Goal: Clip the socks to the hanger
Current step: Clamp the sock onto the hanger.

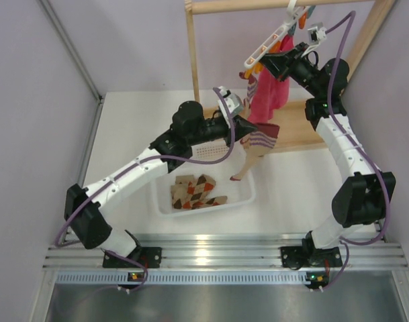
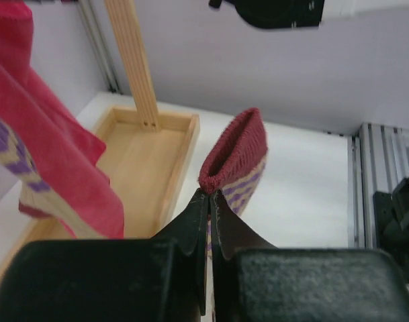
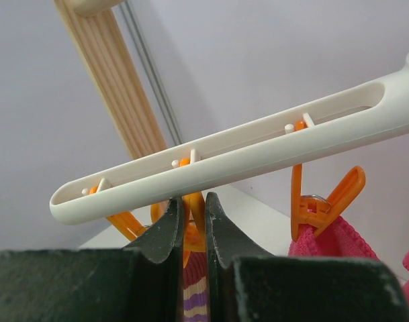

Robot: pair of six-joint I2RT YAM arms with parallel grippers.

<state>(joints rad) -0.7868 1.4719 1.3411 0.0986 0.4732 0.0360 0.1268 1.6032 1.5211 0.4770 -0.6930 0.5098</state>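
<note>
The white hanger [image 1: 278,33] hangs tilted from the wooden rack's top bar; in the right wrist view its bar [image 3: 258,151] carries orange clips. My right gripper [image 3: 191,198] is shut on one orange clip [image 3: 196,218], squeezing it, just under the bar. A striped sock's maroon cuff [image 3: 195,292] shows right below that clip. My right gripper also shows in the top view [image 1: 273,62]. My left gripper [image 2: 211,194] is shut on the maroon cuff of a purple-striped beige sock [image 2: 239,157], held in the air below the hanger. In the top view the left gripper [image 1: 248,129] holds this sock [image 1: 261,139] dangling.
Pink cloths [image 1: 270,90] hang from other clips, one close at my left gripper's left [image 2: 53,168]. A white basket [image 1: 165,204] holds argyle socks [image 1: 197,191]. The wooden rack's post [image 1: 192,54] and base tray [image 2: 133,164] stand behind.
</note>
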